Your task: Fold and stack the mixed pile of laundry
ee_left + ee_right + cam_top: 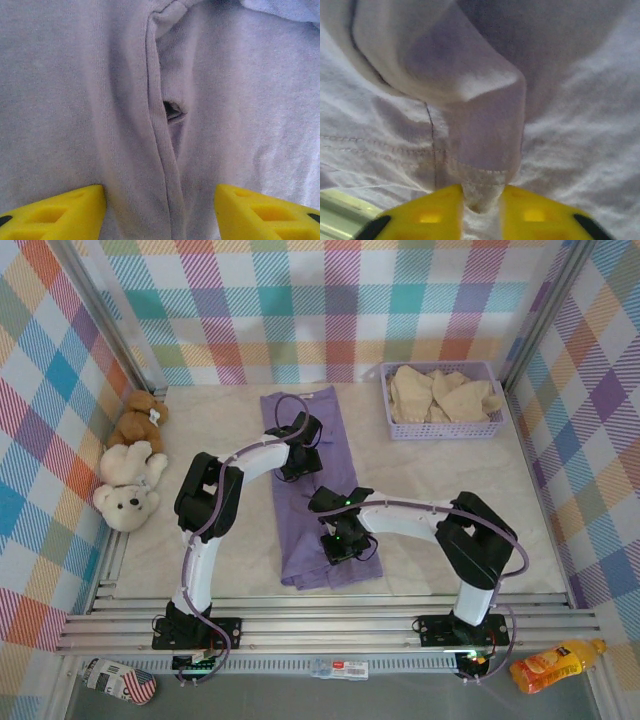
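The shirt (300,530) lies flattened at the middle of the surface (450,500); its long axis runs from the far edge toward the near edge, leaning slightly right as it nears; the far end is narrower and the near end wider, and which end carries the collar I cannot tell. The cream garment (445,395) sits bunched in the basket (440,430) at the far right corner. The right tool (340,545) is at the shirt's near part; in its wrist view the tool (482,200) is pressed together, pinching a folded hem of the shirt (580,140). The left tool (298,462) is over the far half; its fingers (60,215) stand spread, a cloth ridge (160,140) between them. Two bears (128,490) lie at the left edge; a bottle (555,665) lies beyond the near right corner, its label unreadable. The surface is pale cream; the walls (300,310) are pastel plaid.
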Action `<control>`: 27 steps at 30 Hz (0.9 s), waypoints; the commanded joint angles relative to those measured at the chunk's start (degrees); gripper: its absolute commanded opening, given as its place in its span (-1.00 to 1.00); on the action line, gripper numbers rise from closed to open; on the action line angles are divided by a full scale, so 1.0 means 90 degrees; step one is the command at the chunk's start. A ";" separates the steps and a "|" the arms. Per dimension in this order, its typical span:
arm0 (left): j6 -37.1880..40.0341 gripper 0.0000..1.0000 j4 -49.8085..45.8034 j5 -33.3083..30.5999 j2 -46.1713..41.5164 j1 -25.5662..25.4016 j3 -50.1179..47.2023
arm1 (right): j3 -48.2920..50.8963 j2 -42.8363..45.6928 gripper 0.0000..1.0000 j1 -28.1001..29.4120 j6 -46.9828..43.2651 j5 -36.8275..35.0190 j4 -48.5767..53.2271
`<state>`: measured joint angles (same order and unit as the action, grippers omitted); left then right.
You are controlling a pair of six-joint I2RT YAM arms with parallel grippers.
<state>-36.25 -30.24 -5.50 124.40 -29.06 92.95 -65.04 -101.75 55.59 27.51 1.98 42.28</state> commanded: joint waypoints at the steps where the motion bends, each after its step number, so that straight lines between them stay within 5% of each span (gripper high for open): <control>1: -0.0109 0.20 -0.0327 0.0152 0.0301 0.0060 -0.0113 | -0.0287 0.0120 -0.85 0.0011 0.0029 0.0059 -0.0017; 5: -0.0107 0.20 -0.0387 0.0064 0.0449 0.0070 0.0024 | -0.0303 0.0867 -1.00 0.0131 0.0002 0.0582 0.0595; 12: -0.0008 0.21 -0.0633 0.0122 0.0877 0.0104 0.0734 | 0.0834 0.1881 -1.00 0.0267 0.0474 0.2915 0.0566; 17: 0.0095 0.23 -0.0741 0.0158 0.1002 0.0113 0.1061 | 0.1248 0.1606 -1.00 0.0252 0.0673 0.2699 0.0352; 19: 0.0145 0.27 -0.0767 0.0206 0.1017 0.0104 0.1123 | 0.1035 0.1448 -0.92 0.0224 0.0700 0.1907 0.0881; 23: 0.0257 0.44 -0.0912 0.0378 0.0932 0.0102 0.1231 | 0.0670 0.1476 -0.32 -0.0040 0.0798 0.0815 0.1371; 27: 0.0447 0.97 -0.1393 0.0598 0.0628 0.0094 0.1585 | 0.0557 0.1942 0.12 -0.0219 0.0846 0.0352 0.1335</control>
<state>-34.24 -37.21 -2.13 130.26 -28.82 104.92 -58.13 -88.12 54.57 34.15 10.13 50.94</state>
